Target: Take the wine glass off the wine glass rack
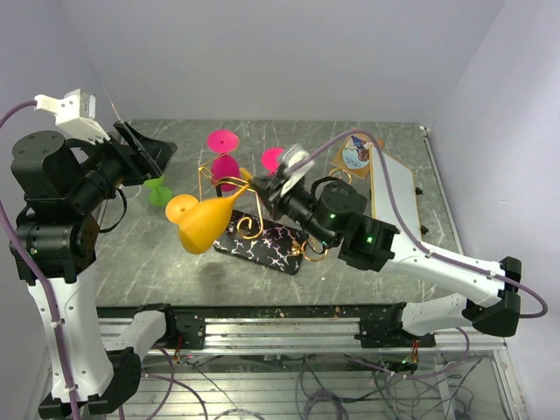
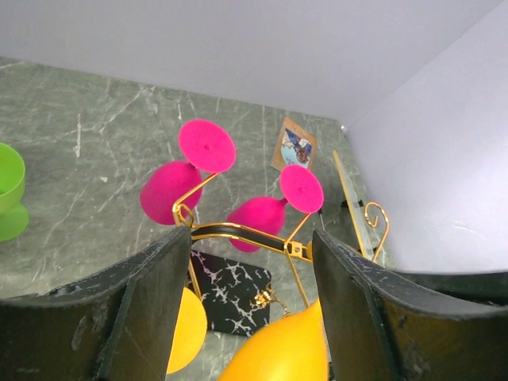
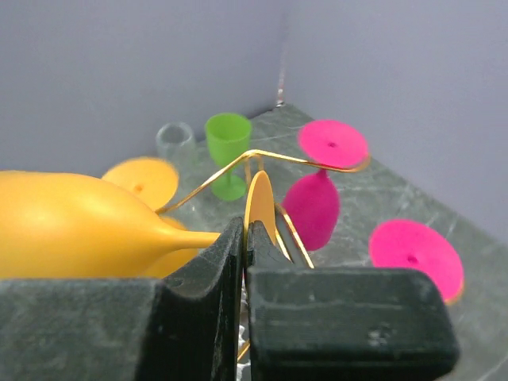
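Observation:
My right gripper (image 3: 244, 234) is shut on the round foot of an orange wine glass (image 3: 71, 234), which lies sideways with its bowl to the left. The foot sits against a gold arm of the wine glass rack (image 3: 238, 163). In the top view the right gripper (image 1: 262, 188) is at the rack (image 1: 229, 179) and the glass bowl (image 1: 210, 226) sticks out to the left of the black patterned base (image 1: 262, 245). My left gripper (image 1: 144, 149) is open and empty, raised left of the rack; its view looks down on the rack (image 2: 238, 234) and the glass (image 2: 282, 349).
A second orange glass (image 1: 181, 208) and several pink glasses (image 1: 222, 140) hang on the rack. A green cup (image 1: 158, 191) stands left of it, with a clear glass (image 3: 175, 141) nearby. A picture card (image 1: 354, 153) and a white board (image 1: 394, 188) lie back right.

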Controlling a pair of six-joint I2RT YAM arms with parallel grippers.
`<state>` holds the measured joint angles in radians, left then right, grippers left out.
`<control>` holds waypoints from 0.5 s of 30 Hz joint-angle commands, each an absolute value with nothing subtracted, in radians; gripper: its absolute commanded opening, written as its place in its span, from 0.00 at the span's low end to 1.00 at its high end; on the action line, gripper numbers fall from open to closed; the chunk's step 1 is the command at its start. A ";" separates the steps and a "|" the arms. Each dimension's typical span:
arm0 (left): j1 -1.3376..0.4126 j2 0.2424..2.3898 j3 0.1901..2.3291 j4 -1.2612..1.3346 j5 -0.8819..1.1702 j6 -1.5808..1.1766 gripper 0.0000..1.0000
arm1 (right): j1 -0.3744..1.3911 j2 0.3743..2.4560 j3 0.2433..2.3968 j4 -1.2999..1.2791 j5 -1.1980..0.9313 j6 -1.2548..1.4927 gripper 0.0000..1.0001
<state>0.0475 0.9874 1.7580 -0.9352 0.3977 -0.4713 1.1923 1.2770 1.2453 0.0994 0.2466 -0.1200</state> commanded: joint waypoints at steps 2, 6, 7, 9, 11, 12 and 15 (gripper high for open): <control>0.040 0.964 1.737 -0.831 0.498 -0.549 0.73 | 1.190 1.216 1.330 0.047 0.616 0.287 0.00; 0.040 0.950 1.716 -0.777 0.541 -0.594 0.74 | 1.189 1.192 1.342 -0.005 0.726 0.410 0.00; 0.041 0.946 1.709 -0.763 0.551 -0.604 0.75 | 1.189 1.183 1.339 -0.010 0.744 0.432 0.00; 0.040 0.933 1.692 -0.735 0.575 -0.626 0.75 | 1.186 1.165 1.327 -0.009 0.775 0.477 0.00; 0.040 0.923 1.670 -0.708 0.596 -0.646 0.75 | 1.180 1.151 1.316 -0.006 0.798 0.507 0.00; 0.041 0.918 1.658 -0.691 0.608 -0.658 0.75 | 1.180 1.145 1.312 -0.002 0.805 0.509 0.00; 0.040 0.905 1.612 -0.627 0.656 -0.692 0.76 | 1.177 1.141 1.321 -0.001 0.819 0.505 0.00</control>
<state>0.0475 0.9199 1.6569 -0.7464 0.5526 -0.6231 1.1831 1.1625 1.3159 -0.0055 0.7418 0.4397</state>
